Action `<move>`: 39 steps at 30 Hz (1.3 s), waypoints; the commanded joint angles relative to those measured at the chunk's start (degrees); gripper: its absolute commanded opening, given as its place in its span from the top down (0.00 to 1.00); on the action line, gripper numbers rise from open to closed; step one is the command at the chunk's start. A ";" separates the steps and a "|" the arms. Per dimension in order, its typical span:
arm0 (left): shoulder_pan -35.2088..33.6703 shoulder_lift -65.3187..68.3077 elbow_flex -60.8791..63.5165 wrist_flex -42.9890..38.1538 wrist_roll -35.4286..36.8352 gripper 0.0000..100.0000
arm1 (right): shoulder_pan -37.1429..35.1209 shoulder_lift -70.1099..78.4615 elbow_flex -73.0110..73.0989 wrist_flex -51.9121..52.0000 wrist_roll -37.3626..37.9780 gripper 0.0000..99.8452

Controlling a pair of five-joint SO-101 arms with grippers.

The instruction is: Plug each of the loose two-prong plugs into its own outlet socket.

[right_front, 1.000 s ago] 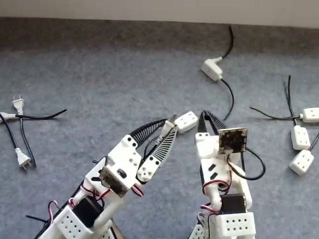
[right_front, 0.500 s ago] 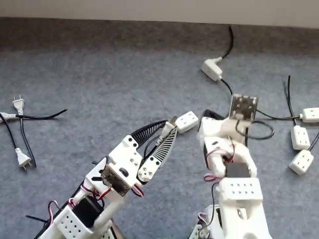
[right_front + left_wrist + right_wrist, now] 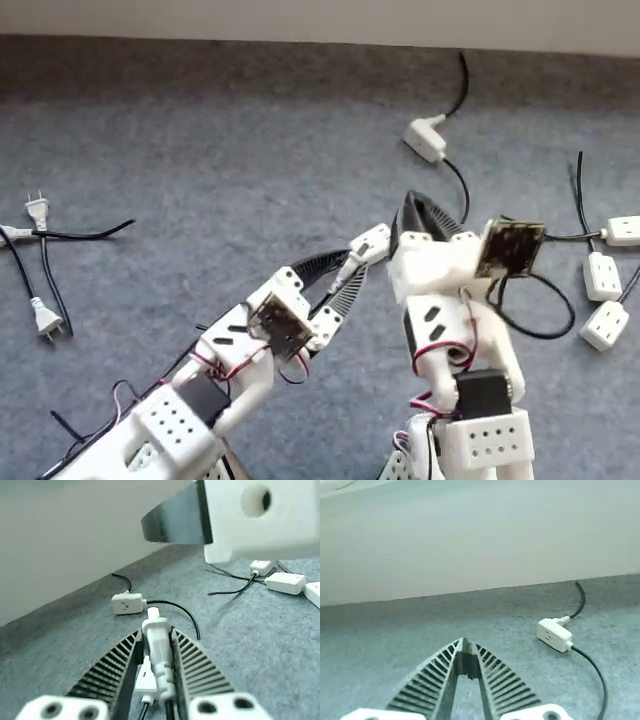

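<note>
My left gripper [image 3: 354, 263] [image 3: 156, 633] is shut on a white two-prong plug [image 3: 157, 647], which stands lengthwise between the ribbed black fingers. In the high view a small white outlet socket [image 3: 370, 242] lies on the grey carpet right at that gripper's tip; the prongs are not in it. My right gripper [image 3: 408, 200] [image 3: 465, 656] is just right of that socket, its fingers shut with only a dark sliver between them. Three more loose plugs [image 3: 37, 210] [image 3: 45, 318] [image 3: 6, 233] lie with their black cords at the far left.
A white socket block [image 3: 425, 140] [image 3: 554, 634] [image 3: 127, 603] with black cables at both ends lies beyond the grippers. Three more white sockets [image 3: 622, 230] [image 3: 602, 276] [image 3: 604, 325] sit at the right edge. A pale wall borders the carpet's far side.
The left arm has pushed forward and rolled its wrist, with the plug still well above the socket. The right arm has swung about and its gripper now sits a little higher.
</note>
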 commanded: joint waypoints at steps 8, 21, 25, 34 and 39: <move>5.14 9.45 -5.41 -6.77 0.35 0.99 | -6.81 7.43 2.42 -6.37 3.78 0.99; 3.03 -1.45 -0.57 -6.77 0.26 0.99 | -1.80 23.16 7.43 -21.58 3.78 0.99; 1.89 -5.23 0.84 -6.77 0.44 0.99 | -1.80 23.34 10.42 -25.01 3.87 0.99; 2.24 -15.25 2.68 0.18 0.44 0.99 | -0.40 23.43 10.59 -25.27 3.87 0.99; 2.15 -19.38 2.77 3.69 0.44 0.99 | 0.04 24.57 10.77 -27.21 3.87 0.99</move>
